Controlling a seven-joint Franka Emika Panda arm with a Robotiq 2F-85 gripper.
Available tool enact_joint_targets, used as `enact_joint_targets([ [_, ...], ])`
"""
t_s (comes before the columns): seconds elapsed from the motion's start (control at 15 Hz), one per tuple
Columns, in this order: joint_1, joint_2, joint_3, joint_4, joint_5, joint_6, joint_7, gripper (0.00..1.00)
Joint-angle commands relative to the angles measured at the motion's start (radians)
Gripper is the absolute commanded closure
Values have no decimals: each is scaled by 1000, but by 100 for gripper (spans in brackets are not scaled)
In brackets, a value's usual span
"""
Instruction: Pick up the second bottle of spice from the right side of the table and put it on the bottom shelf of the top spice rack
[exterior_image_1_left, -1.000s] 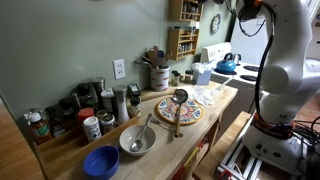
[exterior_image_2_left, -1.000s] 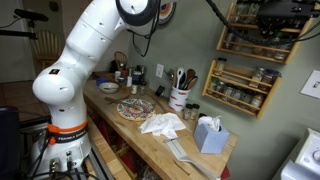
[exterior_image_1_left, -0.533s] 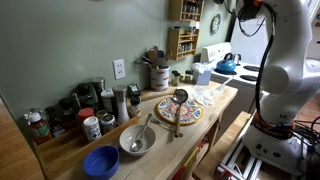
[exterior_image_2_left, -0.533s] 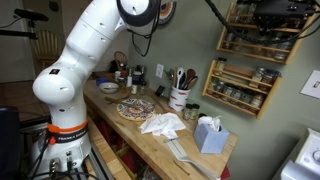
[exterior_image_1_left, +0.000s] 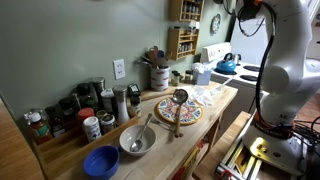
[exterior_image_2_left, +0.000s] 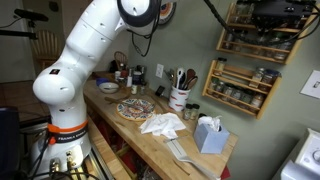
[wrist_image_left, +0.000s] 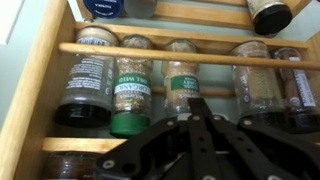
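The top spice rack (exterior_image_2_left: 258, 35) hangs on the green wall above a second wooden rack (exterior_image_2_left: 238, 88); it also shows in an exterior view (exterior_image_1_left: 183, 10). My gripper (exterior_image_2_left: 268, 12) is right at its front, by the upper shelves. In the wrist view the gripper (wrist_image_left: 190, 118) has its dark fingers together with nothing between them, close to a wooden rail (wrist_image_left: 180, 55). Several spice bottles stand behind that rail, one with a green label (wrist_image_left: 183, 85). The bottom shelf (exterior_image_2_left: 254, 51) is a thin board. The table (exterior_image_1_left: 215, 110) lies far below.
On the table are a blue bowl (exterior_image_1_left: 101, 161), a white bowl (exterior_image_1_left: 137, 140), a patterned plate (exterior_image_1_left: 178, 110), a utensil crock (exterior_image_2_left: 180, 98), a tissue box (exterior_image_2_left: 209, 134), a crumpled cloth (exterior_image_2_left: 162, 124) and a row of spice bottles (exterior_image_1_left: 90, 110). A white stove (exterior_image_1_left: 225, 70) stands at the end.
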Motion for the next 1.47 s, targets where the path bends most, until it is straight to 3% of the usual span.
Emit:
enact_joint_targets([
  [0.0, -1, -5, 10, -9, 10, -43, 23, 100],
  [0.27, 7, -3, 31, -15, 17, -74, 29, 100],
  [1.07, 29, -2, 42, -90, 23, 142, 22, 100],
  [1.4, 32, -13, 56, -109, 36, 150, 2, 100],
])
